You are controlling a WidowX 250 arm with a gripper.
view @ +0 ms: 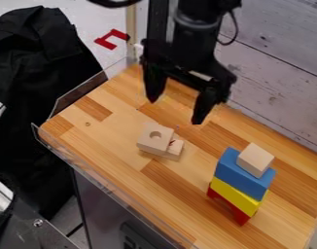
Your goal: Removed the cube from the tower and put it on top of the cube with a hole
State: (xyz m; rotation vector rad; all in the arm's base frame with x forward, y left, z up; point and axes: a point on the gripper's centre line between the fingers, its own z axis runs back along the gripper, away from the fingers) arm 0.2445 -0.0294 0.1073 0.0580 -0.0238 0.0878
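Jaws (175,111) wide above the tabletop (115,168), and the cube (255,159), looking light, stiff wood, sits atop the tower (239,188) at near right, best pinched across opposite sides!

We see a tower's blocks in red (238,210), yellow (236,195) and blue (244,175), with a pale wood-toned cube (255,159). Our worktop (102,151) shows a patchwork of honey and darker brown strips. We note black cloth (41,68) marked with white.
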